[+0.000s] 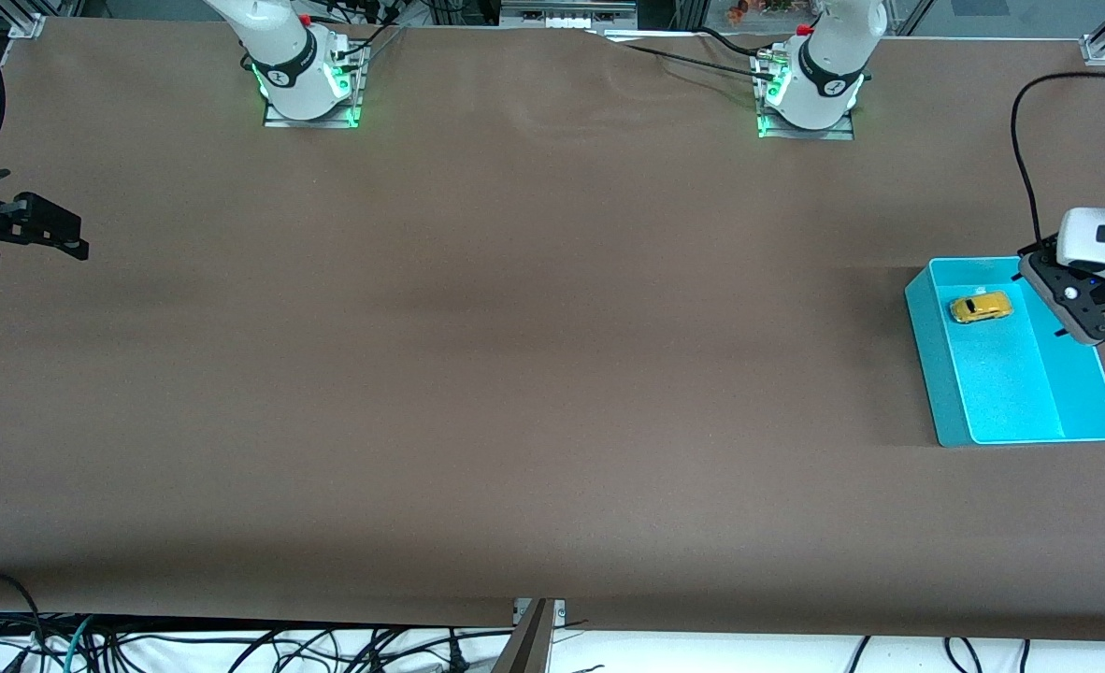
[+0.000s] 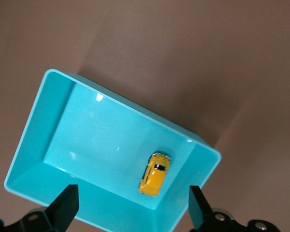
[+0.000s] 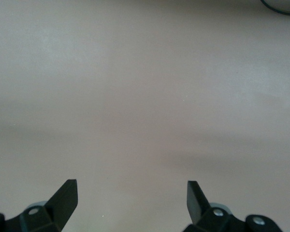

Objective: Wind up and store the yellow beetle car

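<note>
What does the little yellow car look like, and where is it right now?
The yellow beetle car is a tiny toy with a round, glossy yellow-orange body and dark windows. It sits upright on the floor of the turquoise bin, in the end farther from the front camera, close to a corner. Nothing holds it: the left claw hangs open above the bin, not touching the car.
</note>
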Controlling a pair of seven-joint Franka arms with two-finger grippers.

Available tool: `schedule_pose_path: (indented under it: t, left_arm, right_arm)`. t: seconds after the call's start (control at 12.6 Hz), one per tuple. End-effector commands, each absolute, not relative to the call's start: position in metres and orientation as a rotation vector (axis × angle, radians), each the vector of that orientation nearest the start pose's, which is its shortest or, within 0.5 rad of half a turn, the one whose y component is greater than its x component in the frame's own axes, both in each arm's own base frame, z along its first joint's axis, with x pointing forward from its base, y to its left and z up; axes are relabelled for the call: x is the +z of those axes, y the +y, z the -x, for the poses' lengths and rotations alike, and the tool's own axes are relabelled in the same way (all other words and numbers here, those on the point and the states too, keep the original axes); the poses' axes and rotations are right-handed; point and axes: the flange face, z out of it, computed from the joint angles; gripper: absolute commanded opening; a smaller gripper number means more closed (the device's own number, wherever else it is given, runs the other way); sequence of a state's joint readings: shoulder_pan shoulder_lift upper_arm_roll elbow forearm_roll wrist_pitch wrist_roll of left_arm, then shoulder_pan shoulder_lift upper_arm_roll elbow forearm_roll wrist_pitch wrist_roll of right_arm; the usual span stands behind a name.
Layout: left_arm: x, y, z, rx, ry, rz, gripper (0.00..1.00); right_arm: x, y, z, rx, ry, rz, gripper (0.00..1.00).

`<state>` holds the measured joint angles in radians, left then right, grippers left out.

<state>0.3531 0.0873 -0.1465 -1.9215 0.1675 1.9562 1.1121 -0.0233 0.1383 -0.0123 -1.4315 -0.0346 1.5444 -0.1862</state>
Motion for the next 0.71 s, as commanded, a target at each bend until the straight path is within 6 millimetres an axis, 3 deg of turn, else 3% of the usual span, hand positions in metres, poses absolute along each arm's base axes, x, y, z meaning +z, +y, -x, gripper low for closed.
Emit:
schedule_pose_path:
  t: [0.0,0.16,0.4,0.63]
  left_arm:
    - [0.465,0.101,-0.554,0.227,1.097,2.885,1.0]
    - [0.477,0.079,-0.556,0.264,0.836,2.968,1.0]
    - [0.502,0.048,-0.565,0.204,0.593,3.047,1.0]
    - [0.516,0.027,-0.569,0.158,0.268,3.178,1.0]
  right_arm:
    - [0.609,-0.022,-0.592,0.037,-0.215,3.155,1.0]
    - [0.609,-0.025,-0.591,0.042,-0.208,3.155,1.0]
    - [0.609,-0.025,-0.592,0.038,-0.208,3.155,1.0]
    - [0.609,-0.025,-0.592,0.035,-0.206,3.156,1.0]
